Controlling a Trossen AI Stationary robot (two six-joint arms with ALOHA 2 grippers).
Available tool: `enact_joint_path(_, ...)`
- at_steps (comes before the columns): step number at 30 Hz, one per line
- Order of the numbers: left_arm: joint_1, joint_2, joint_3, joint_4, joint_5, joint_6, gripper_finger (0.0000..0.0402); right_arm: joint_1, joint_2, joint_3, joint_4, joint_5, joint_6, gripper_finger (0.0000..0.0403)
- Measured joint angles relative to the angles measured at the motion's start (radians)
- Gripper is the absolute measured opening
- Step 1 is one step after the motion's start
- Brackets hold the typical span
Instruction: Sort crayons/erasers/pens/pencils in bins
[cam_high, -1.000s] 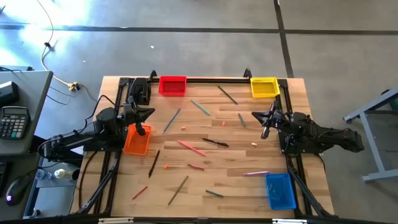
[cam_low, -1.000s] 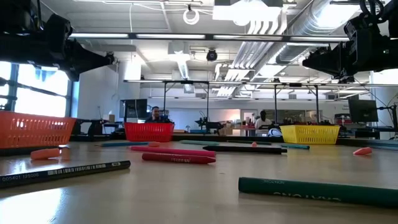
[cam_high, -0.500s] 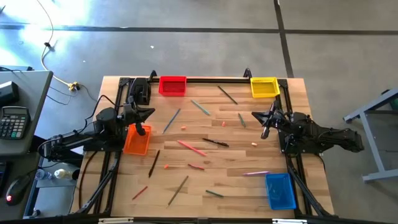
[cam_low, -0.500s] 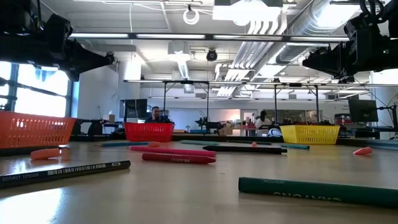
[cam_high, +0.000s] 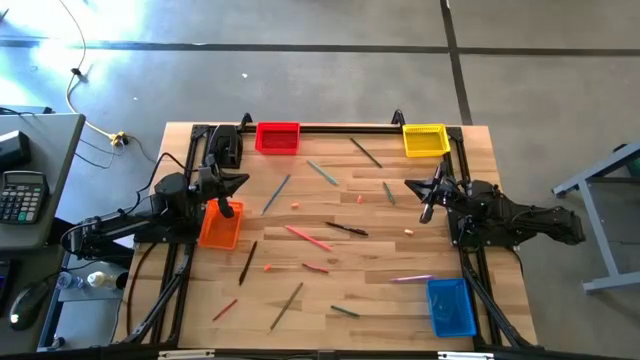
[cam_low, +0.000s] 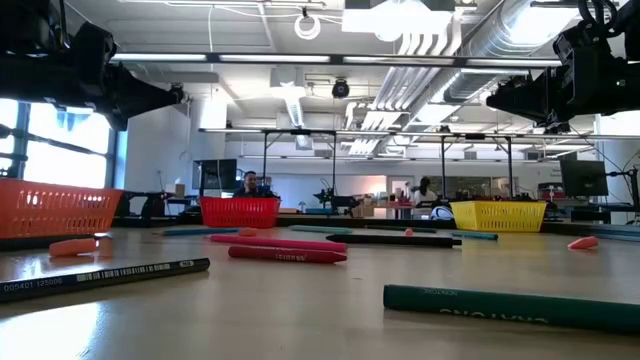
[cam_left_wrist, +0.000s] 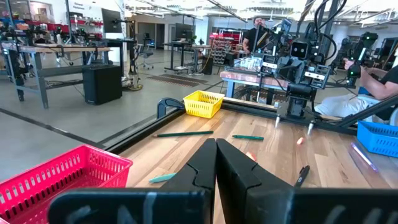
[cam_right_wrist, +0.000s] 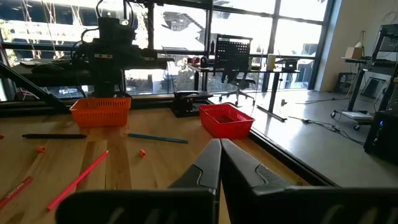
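Observation:
Pens, pencils, crayons and erasers lie flat and scattered on the wooden table: a pink pen, a black pen, a blue pen, a green pencil, a red crayon and a small eraser. Four bins stand on the table: red, yellow, orange and blue. My left gripper is shut and held level above the table beside the orange bin. My right gripper is shut and level near the yellow bin. Both are empty.
A black metal frame runs along the table's far edge and down both sides. A side desk with a calculator stands left of the table. People sit at benches in the room beyond.

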Motion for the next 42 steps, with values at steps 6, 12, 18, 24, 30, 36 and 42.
enact_joint_path(6, 0.0, 0.0, 0.0, 0.009, 0.0, 0.0, 0.0, 0.0, 0.0, 0.0, 0.0, 0.0, 0.0, 0.0)
enact_joint_path(12, 0.0, 0.0, 0.0, 0.017, 0.008, -0.011, 0.0, 0.0, 0.0, 0.0, 0.0, 0.0, 0.0, 0.0)
enact_joint_path(18, 0.0, 0.001, 0.0, 0.079, 0.104, -0.134, 0.0, 0.0, 0.0, 0.0, 0.0, 0.0, 0.0, 0.0)
enact_joint_path(24, -0.007, 0.035, 0.006, 0.183, 0.254, -0.2, 0.0, 0.0, 0.0, 0.0, 0.0, 0.0, 0.0, 0.0)
enact_joint_path(30, -0.03, 0.127, 0.072, 0.183, 0.212, -0.183, 0.0, 0.0, 0.0, 0.0, 0.0, 0.0, 0.0, 0.0)
enact_joint_path(36, -0.064, 0.258, 0.14, 0.183, 0.147, -0.117, 0.0, 0.0, 0.0, 0.0, 0.0, 0.0, 0.0, 0.0)
enact_joint_path(42, -0.096, 0.387, 0.176, 0.187, 0.058, -0.052, 0.0, 0.0, 0.0, 0.0, 0.0, 0.0, 0.0, 0.0)
